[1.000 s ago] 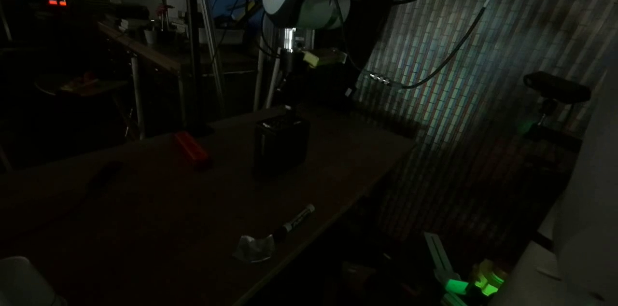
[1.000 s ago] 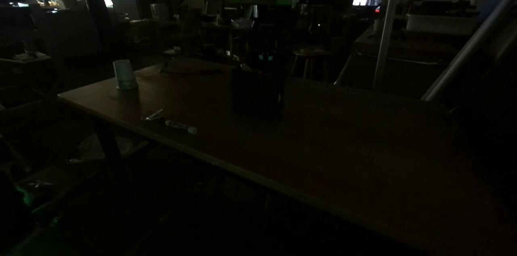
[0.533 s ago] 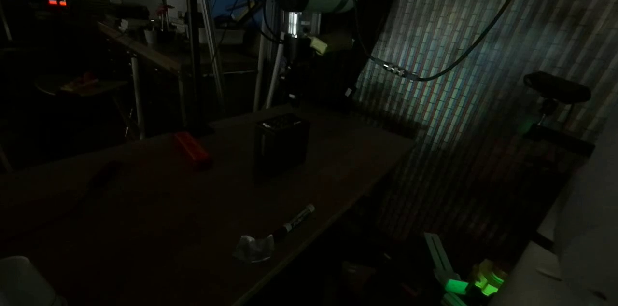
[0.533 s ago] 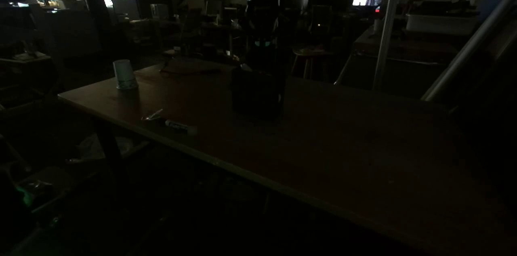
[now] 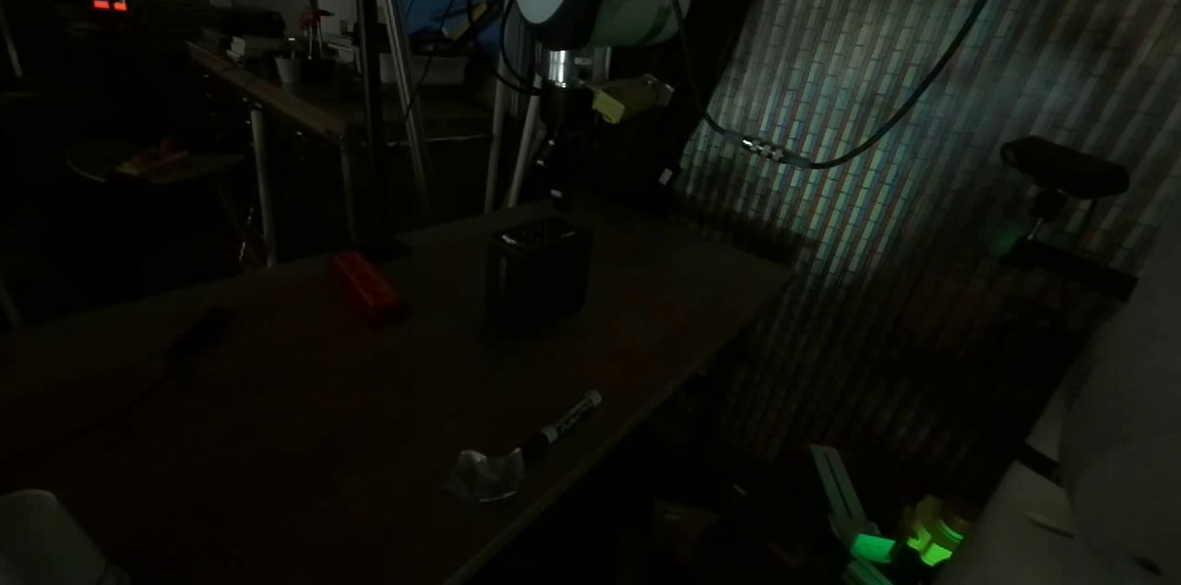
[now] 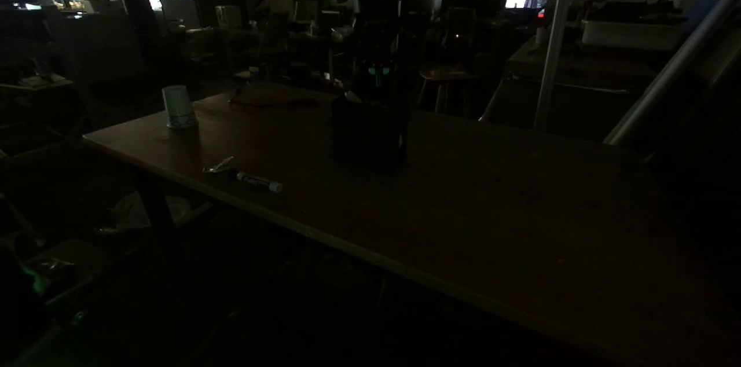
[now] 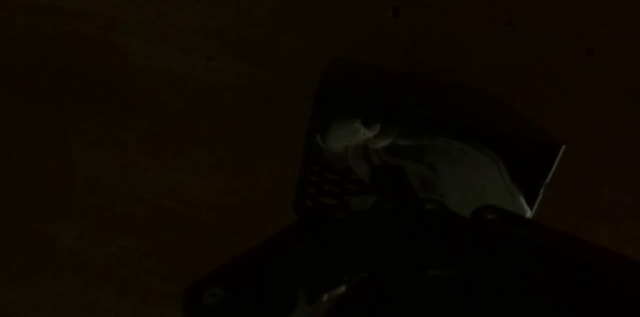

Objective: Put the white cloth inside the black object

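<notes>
The scene is very dark. The black object, an open-topped box, stands upright on the table in both exterior views (image 5: 538,276) (image 6: 370,135). In the wrist view, the white cloth (image 7: 470,174) lies inside the box, spread along one side, with a bunched part at the far left. A pale bit of the cloth (image 6: 351,96) shows at the box top in an exterior view. My gripper (image 7: 390,172) is above the box opening, overlapping part of the cloth in the wrist view. Its fingers look together at one dark tip, with nothing visibly held. It also shows in an exterior view (image 5: 558,195).
A red bar (image 5: 366,283) lies on the table beside the box. A marker (image 5: 567,419) and crumpled clear plastic (image 5: 486,476) lie near the table edge. A white cup (image 6: 179,106) stands at a table corner. A dark cable (image 6: 278,102) lies at the back.
My gripper has risen from the box top, then come down slightly over the last half second. The box and the pale cloth at its rim have not moved.
</notes>
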